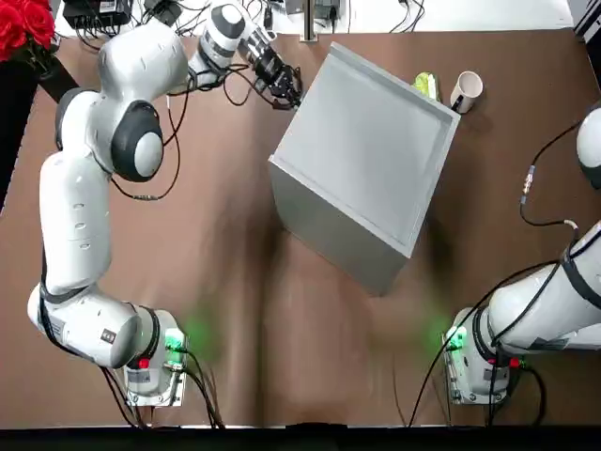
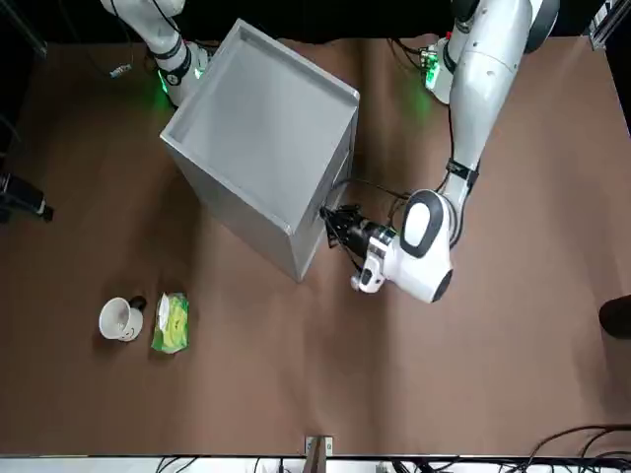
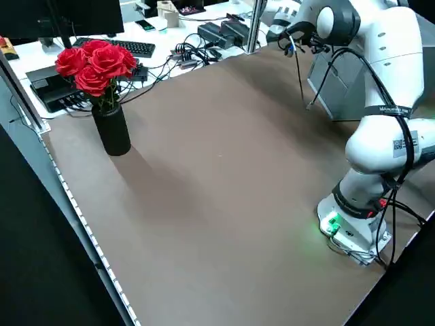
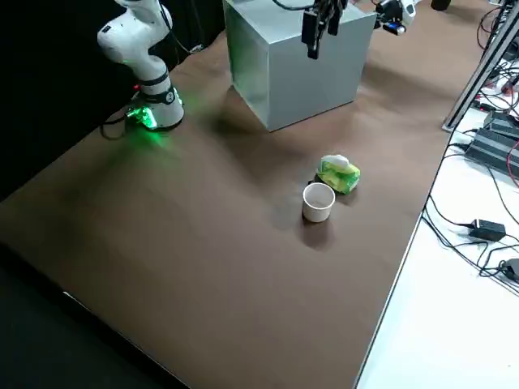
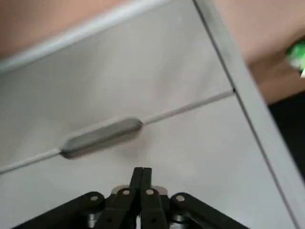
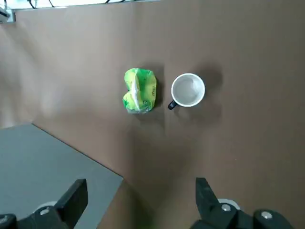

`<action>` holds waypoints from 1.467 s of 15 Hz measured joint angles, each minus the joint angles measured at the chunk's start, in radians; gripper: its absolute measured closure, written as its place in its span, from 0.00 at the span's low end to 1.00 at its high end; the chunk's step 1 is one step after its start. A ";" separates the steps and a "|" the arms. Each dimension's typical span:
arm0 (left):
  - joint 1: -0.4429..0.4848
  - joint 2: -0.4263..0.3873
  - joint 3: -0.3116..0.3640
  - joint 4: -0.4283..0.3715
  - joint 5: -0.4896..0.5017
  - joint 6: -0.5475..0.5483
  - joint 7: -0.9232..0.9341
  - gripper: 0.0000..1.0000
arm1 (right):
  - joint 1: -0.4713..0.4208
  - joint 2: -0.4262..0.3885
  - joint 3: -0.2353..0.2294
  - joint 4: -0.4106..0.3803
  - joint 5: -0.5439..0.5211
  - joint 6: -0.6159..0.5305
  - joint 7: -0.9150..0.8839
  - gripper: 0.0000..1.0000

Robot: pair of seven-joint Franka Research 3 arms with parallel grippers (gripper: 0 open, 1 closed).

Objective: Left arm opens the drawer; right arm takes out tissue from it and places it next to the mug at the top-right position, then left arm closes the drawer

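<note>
Right fingers (image 6: 76, 196) hang spread; near desk's (image 1: 526, 188) far edge, beside mug (image 6: 188, 90), lies tissue (image 6: 140, 90) (probably soft, pinch middle); left fingers (image 5: 146, 183), pressed together, face cabinet (image 5: 190, 148).

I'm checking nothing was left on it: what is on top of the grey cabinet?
Nothing rests on the grey cabinet; its whole top shows bare from overhead. What its closed drawers hold cannot be seen.

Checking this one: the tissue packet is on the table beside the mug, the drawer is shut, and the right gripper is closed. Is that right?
Not quite: the right gripper is open, its two fingers wide apart with nothing between them, as the right wrist view shows. The tissue packet is beside the mug, and the drawer is shut.
</note>
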 joint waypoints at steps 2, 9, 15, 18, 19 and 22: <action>0.050 0.000 0.007 0.006 0.044 0.002 0.000 0.99 | 0.018 -0.046 0.004 -0.068 -0.018 0.044 0.000 0.00; 0.251 -0.088 0.006 0.068 0.315 0.000 0.039 0.97 | 0.026 -0.155 0.008 -0.204 -0.030 0.057 -0.003 0.00; 0.330 -0.276 0.006 0.081 0.574 -0.010 0.254 0.62 | 0.020 -0.155 0.002 -0.216 -0.038 0.060 -0.003 0.00; 0.368 -0.371 0.006 0.082 0.749 -0.019 0.446 0.27 | 0.016 -0.154 0.000 -0.222 -0.039 0.060 -0.003 0.00; 0.376 -0.395 0.007 0.082 0.788 -0.019 0.484 0.19 | 0.016 -0.154 0.000 -0.222 -0.039 0.060 -0.003 0.00; 0.380 -0.466 0.006 0.082 0.845 -0.021 0.542 0.01 | 0.016 -0.154 0.001 -0.222 -0.039 0.063 -0.003 0.00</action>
